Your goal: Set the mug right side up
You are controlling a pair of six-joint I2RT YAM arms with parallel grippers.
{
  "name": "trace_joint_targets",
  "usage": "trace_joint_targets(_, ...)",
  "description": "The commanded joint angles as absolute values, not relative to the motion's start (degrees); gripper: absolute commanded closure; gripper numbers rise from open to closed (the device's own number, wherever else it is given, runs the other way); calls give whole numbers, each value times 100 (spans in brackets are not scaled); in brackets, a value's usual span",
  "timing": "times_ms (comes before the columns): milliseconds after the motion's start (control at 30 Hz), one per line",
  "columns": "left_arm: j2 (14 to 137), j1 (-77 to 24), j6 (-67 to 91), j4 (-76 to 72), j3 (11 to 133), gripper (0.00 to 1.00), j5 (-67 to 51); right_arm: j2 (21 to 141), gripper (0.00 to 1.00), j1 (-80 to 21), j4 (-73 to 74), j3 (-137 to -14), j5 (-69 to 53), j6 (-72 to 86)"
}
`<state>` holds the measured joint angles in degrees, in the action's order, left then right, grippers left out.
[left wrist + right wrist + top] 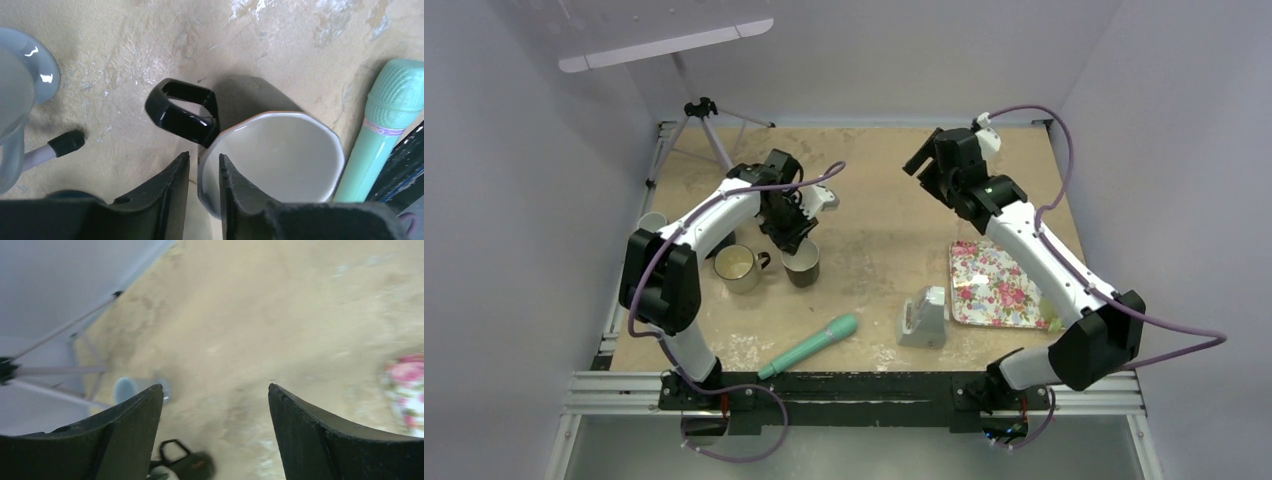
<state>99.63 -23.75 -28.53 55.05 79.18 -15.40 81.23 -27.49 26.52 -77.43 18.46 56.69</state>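
The dark mug [801,262] with a white inside [280,155] and a black handle [182,110] is upright with its mouth up, at the table's left middle. My left gripper [786,232] is opening at its rim [204,159] beside the handle, with one finger inside the mug and one outside. The mug rests on the table. My right gripper [924,165] is open and empty [215,390], held high over the back middle of the table. The mug shows blurred at the bottom of its view [192,465].
A cream mug [739,267] stands just left of the dark mug. A grey-blue mug [652,222] is at the left edge. A teal handled tool [809,346] lies in front. A grey block [922,318] and a floral tray [999,285] lie right. A tripod [704,125] stands back left.
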Motion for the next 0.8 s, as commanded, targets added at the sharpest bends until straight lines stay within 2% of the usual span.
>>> trace_joint_targets(0,9617,-2345,-2887,5325,7968,58,-2005,7704,19,-2389,3734,-7592,3121,4887)
trace_joint_targets(100,9371,-2338,-2881,5296,8159,37,-2086,7341,19,-2179,4057,-7217,3604,4927)
trace_joint_targets(267,9178,-2338,-2722,5981,8898,15,-2537,6480,20,-1763,4648,-6377,4584,5384)
trace_joint_targets(433,9096,-2338,-2320,6414,9354,13,-2493,5663,19,-532,4621,-5360,4889,5839)
trace_joint_targets(533,8927,-2338,-2185,6432,9325,13,-2576,5280,18,327,4234,-4878,4626,5930)
trace_joint_targets(667,8639,-2336,-2116,6394,9133,13,-2830,5251,16,1164,4148,-4573,4190,6137)
trace_joint_targets(767,8489,-2338,-2076,6336,8996,13,-2935,5418,16,1390,4115,-4506,4026,6130)
